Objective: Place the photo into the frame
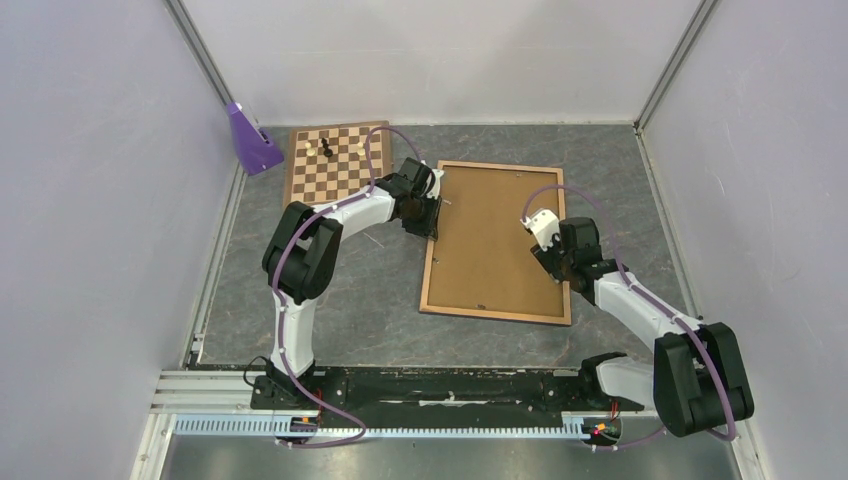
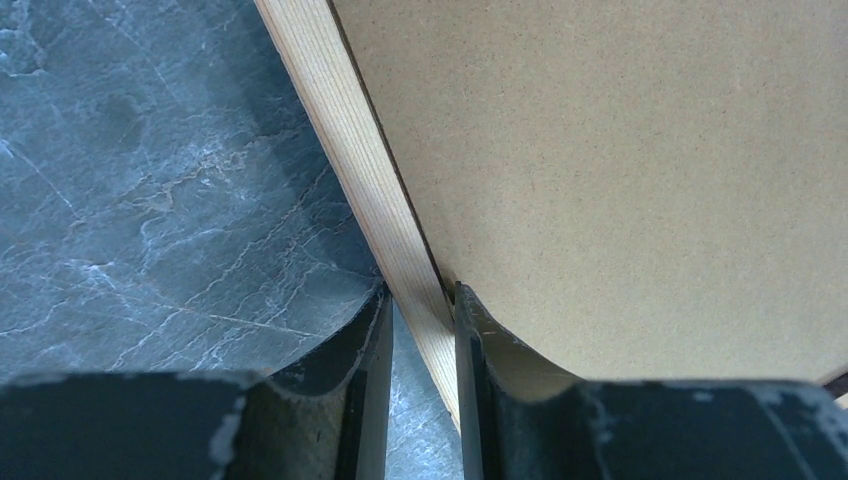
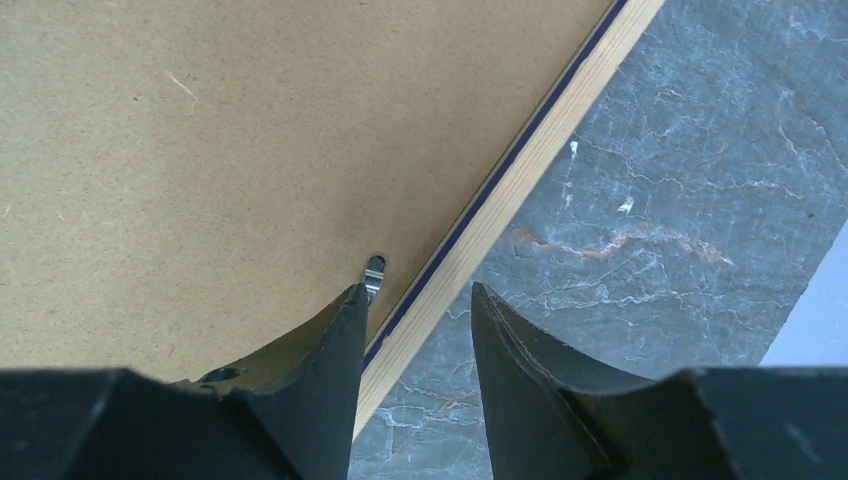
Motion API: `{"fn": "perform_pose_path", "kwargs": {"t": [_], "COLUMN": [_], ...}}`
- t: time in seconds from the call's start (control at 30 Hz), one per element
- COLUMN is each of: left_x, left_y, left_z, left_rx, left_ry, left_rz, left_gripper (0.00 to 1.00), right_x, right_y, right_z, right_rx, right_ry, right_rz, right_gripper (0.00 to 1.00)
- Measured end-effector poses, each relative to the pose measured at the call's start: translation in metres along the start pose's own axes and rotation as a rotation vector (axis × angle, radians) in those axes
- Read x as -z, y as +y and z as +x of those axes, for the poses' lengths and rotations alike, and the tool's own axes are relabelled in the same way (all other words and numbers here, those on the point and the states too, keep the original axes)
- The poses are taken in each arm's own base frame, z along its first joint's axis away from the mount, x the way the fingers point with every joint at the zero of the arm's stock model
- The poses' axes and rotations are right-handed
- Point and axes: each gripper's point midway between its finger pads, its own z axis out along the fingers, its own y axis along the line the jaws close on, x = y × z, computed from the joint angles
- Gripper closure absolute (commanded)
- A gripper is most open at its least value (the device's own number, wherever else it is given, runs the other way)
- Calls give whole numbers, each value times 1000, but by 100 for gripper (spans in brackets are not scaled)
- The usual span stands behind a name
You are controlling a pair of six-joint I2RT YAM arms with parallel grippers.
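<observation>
The frame point(image 1: 495, 314) lies back up on the grey table, its light wood rails around a plain brown backing board point(image 1: 495, 240). The photo is hidden or out of view. My left gripper point(image 1: 428, 216) is at the frame's left rail. In the left wrist view the gripper point(image 2: 420, 300) has its tips closed on that rail point(image 2: 350, 150), one tip outside it and one at the board's edge point(image 2: 620, 170). My right gripper point(image 1: 558, 264) is open at the right rail. In the right wrist view the gripper point(image 3: 418, 295) straddles the rail point(image 3: 520, 180), beside a small metal tab point(image 3: 374, 272).
A chessboard point(image 1: 335, 160) with a few pieces lies at the back left, close behind my left arm. A purple block point(image 1: 250, 138) stands by the left wall. White walls close in the table on three sides.
</observation>
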Motion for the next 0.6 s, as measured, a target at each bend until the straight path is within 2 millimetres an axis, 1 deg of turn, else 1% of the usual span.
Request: {"fn": "perform_pose_path", "kwargs": {"t": [0.13,0.6], "left_x": [-1,-2], "left_y": [-1,-2], "left_z": [-1,-2], "left_rx": [0,-1], "left_ry": [-6,-13], "left_rz": [9,16], "left_gripper": [94,96], "right_x": [-2,-9], "right_y": [4,9], "right_z": [1,12], "right_rx": [1,6], "right_ry": [4,52], "right_rz": [-18,-36], "right_gripper": [54,55]}}
